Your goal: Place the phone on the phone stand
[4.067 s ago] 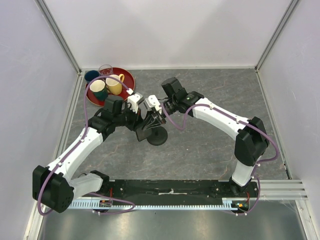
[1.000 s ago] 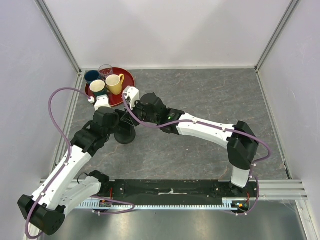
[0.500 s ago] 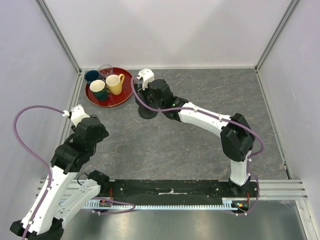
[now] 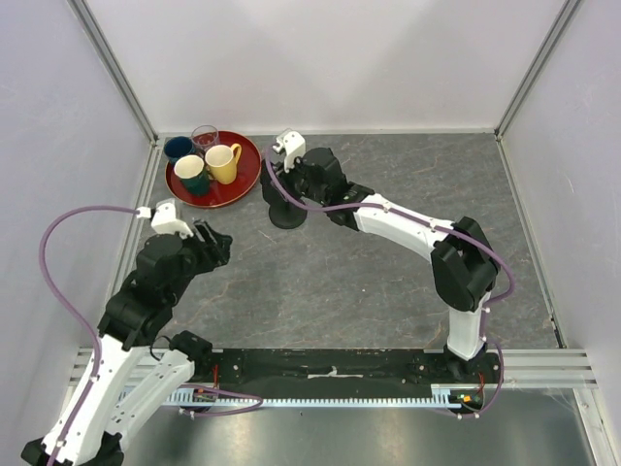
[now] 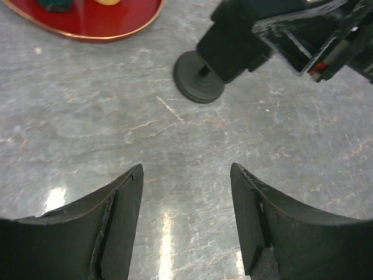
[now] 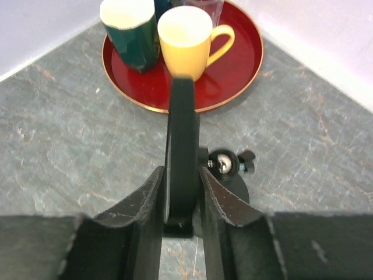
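The phone (image 6: 183, 140) stands on edge, seen end-on, its lower end seated in the bracket of the phone stand (image 6: 238, 195). My right gripper (image 6: 182, 172) straddles the phone, jaws slightly open, with a thin sliver of gap at each face. In the top view the right gripper (image 4: 293, 186) covers the phone above the stand's round base (image 4: 287, 218). My left gripper (image 4: 218, 243) hovers to the near left, well apart from the stand. The left wrist view shows the left gripper (image 5: 186, 172) open and empty over bare table, with the stand's base (image 5: 197, 86) ahead.
A red tray (image 4: 245, 160) in the back left corner holds a yellow mug (image 4: 221, 163), a green cup (image 4: 190, 173), a blue cup (image 4: 178, 148) and a glass (image 4: 204, 136), close behind the stand. White walls enclose the grey stone table (image 4: 408, 184).
The left gripper let go, opened wide and drew back to the near left. The right gripper moved the stand and phone toward the tray, then loosened its jaws.
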Robot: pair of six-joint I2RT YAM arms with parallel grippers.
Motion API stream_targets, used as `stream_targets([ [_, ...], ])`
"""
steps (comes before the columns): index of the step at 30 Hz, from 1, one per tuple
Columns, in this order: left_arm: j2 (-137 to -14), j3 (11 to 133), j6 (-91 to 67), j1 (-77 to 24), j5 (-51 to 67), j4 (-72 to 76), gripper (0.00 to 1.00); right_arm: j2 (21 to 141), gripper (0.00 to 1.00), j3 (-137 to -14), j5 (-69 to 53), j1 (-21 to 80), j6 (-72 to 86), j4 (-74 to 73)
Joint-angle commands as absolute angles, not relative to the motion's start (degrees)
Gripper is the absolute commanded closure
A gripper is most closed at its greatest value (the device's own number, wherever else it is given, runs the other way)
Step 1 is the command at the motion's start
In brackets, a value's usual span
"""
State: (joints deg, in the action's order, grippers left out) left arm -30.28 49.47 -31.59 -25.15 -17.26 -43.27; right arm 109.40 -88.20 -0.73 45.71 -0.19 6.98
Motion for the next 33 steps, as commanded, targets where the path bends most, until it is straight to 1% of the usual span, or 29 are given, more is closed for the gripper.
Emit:
stream_targets([
  [1, -36.46, 50.36, -25.23, -24.96, -8.18, -31.65, 0.33, 107.05, 0.61, -85.61, -9.04, 42.28, -0.18, 4.39],
  [2, -37.17, 50.54, -24.96, -24.96, -7.74, -30.86, 0.33, 106.79, 0.57, -85.34, -11.23, 41.75, -0.18, 4.48],
  [7, -41.03, 50.71, -23.91, -24.96, -5.54, -27.78, 0.32, 104.33, 0.49, -82.1, -19.58, 38.15, -0.18, 7.64],
  [8, -42.0, 51.23, -23.65, -24.96, -5.28, -27.43, 0.31, 103.8, 0.44, -81.13, -21.17, 37.71, 1.39, 8.34],
  [10, -46.02, 53.68, -21.1, -24.96, -2.82, -27.6, 0.28, 102.05, 0.38, -80.16, -26.18, 36.65, 2.46, 10.1],
  [11, -47.71, 55.09, -19.96, -24.96, -0.99, -28.9, 0.27, 100.21, 0.31, -79.03, -27.32, 36.48, 2.98, 10.89],
  [13, -53.31, 59.82, -16.45, -24.96, -0.62, -30.49, 0.25, 98.36, 0.22, -77.61, -29.88, 35.51, 4.57, 12.83],
  [14, -55.0, 61.33, -13.22, -24.96, -0.35, -31.19, 0.2, 96.61, 0.16, -76.82, -30.58, 35.07, 4.83, 12.92],
  [15, -56.93, 62.65, -11.36, -24.96, -0.35, -31.2, 0.12, 95.72, 0.13, -76.47, -31.37, 34.72, 4.83, 12.66],
  [16, -59.82, 65.1, -9.86, -24.96, -0.53, -31.11, 0.09, 94.76, 0.02, -75.59, -31.64, 34.46, 4.83, 12.57],
  [19, -64.15, 68.89, -5.02, -24.96, -0.7, -29.27, 0.07, 90.63, 0.02, -72.7, -31.99, 32.53, 4.92, 13.44],
  [20, -67.81, 70.12, -3.53, -24.96, -0.96, -29.09, 0.07, 88.7, 0.02, -71.82, -31.99, 31.39, 5.1, 14.75],
  [25, -77.16, 79.87, -0.53, -24.87, 0.79, -30.76, 0.05, 86.84, 0.02, -68.56, -32.08, 27.78, 5.71, 16.96],
  [31, -82.26, 82.88, 5.09, -24.79, 0.18, -29.8, 0.04, 86.22, 0.02, -66.1, -33.84, 24.17, 8.52, 20.3],
  [33, -83.05, 83.23, 5.8, -24.35, 2.01, -29.79, 0.04, 86.04, 0.02, -65.74, -34.45, 23.56, 9.14, 21.27],
])
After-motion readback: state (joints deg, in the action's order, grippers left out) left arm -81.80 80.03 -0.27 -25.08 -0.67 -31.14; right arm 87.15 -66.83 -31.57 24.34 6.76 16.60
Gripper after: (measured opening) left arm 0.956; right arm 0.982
